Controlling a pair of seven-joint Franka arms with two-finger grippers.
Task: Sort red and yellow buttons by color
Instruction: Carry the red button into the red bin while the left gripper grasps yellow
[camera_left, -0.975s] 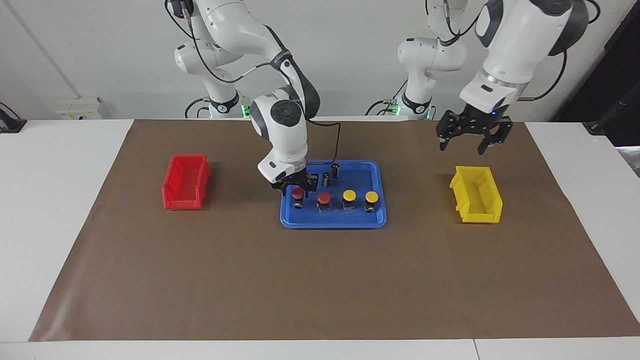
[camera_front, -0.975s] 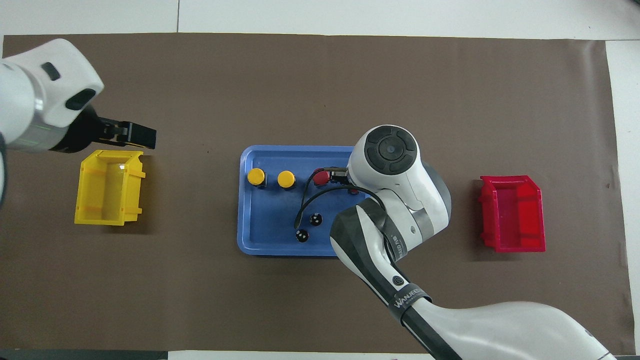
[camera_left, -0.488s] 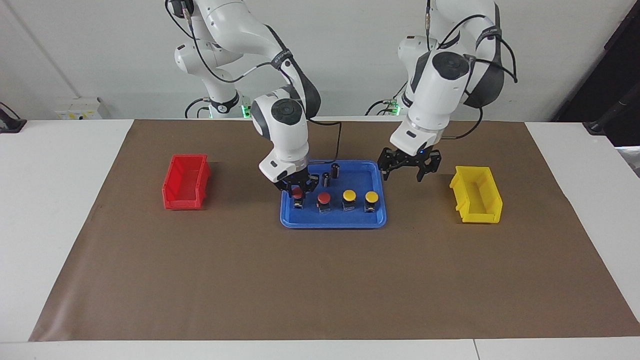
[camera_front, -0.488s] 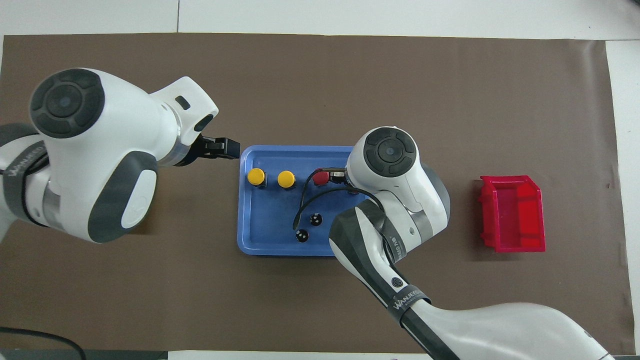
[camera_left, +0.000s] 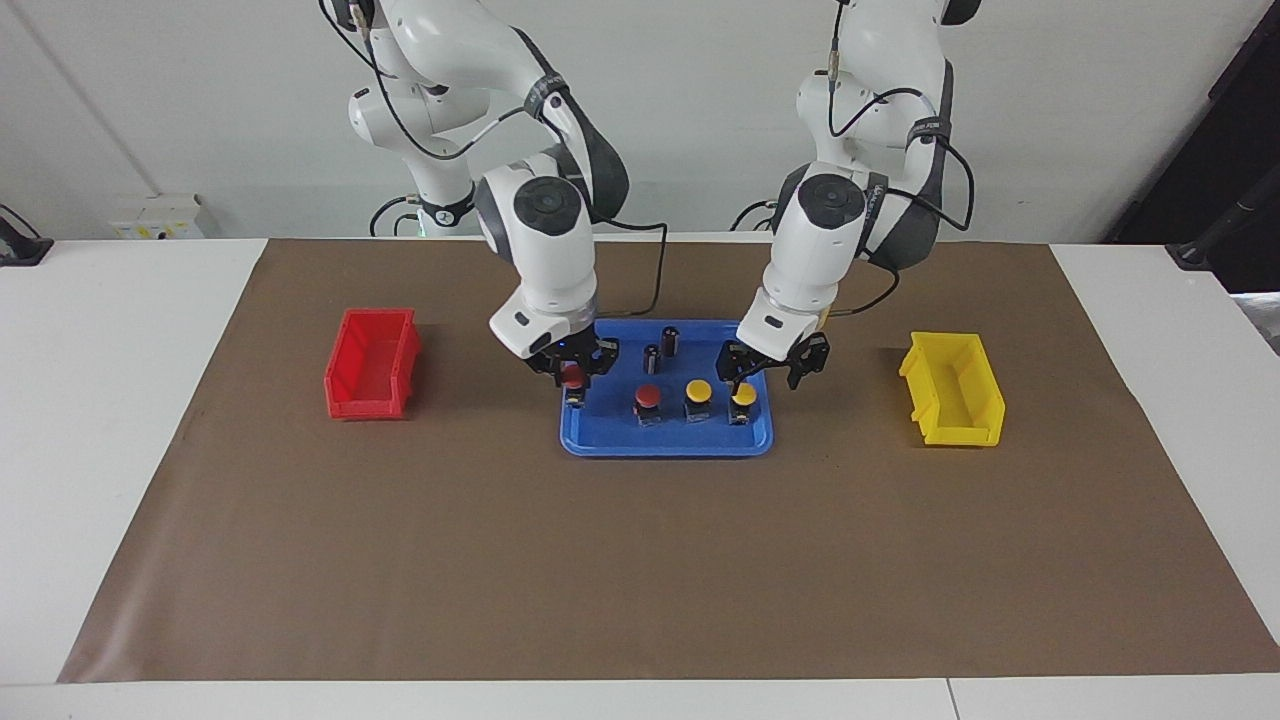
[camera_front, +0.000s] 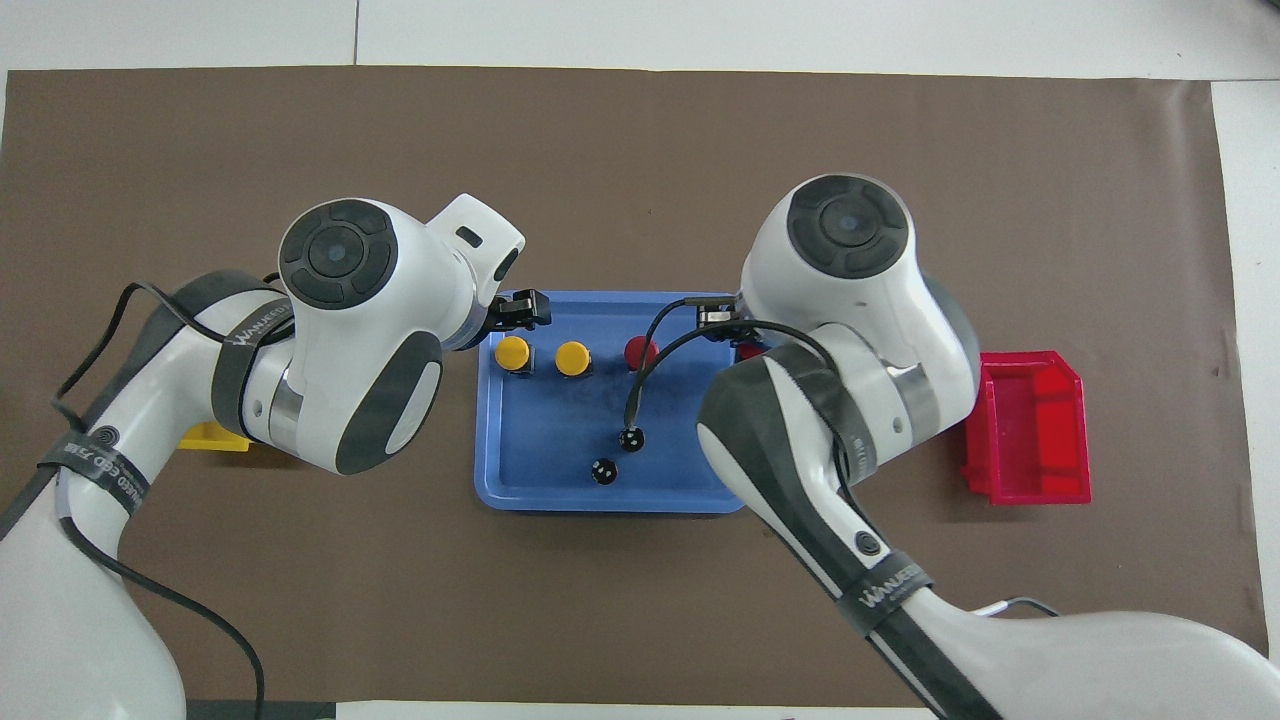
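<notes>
A blue tray (camera_left: 665, 447) holds a red button (camera_left: 647, 397) and two yellow buttons (camera_left: 698, 391) (camera_left: 743, 395) in a row. My right gripper (camera_left: 573, 376) is shut on the second red button (camera_left: 572, 378) and holds it a little above the tray's edge toward the right arm's end. In the overhead view only a sliver of that button (camera_front: 748, 350) shows under the arm. My left gripper (camera_left: 763, 374) is open, just above the endmost yellow button (camera_front: 512, 352), not touching it.
Two dark cylinders (camera_front: 630, 438) (camera_front: 602, 471) stand in the tray nearer the robots. A red bin (camera_left: 372, 365) sits toward the right arm's end. A yellow bin (camera_left: 952, 390) sits toward the left arm's end, mostly hidden by the left arm in the overhead view.
My right gripper closed on the endmost red button and lifted it toward the red bin. My left arm swung from over the yellow bin to over the tray's yellow buttons.
</notes>
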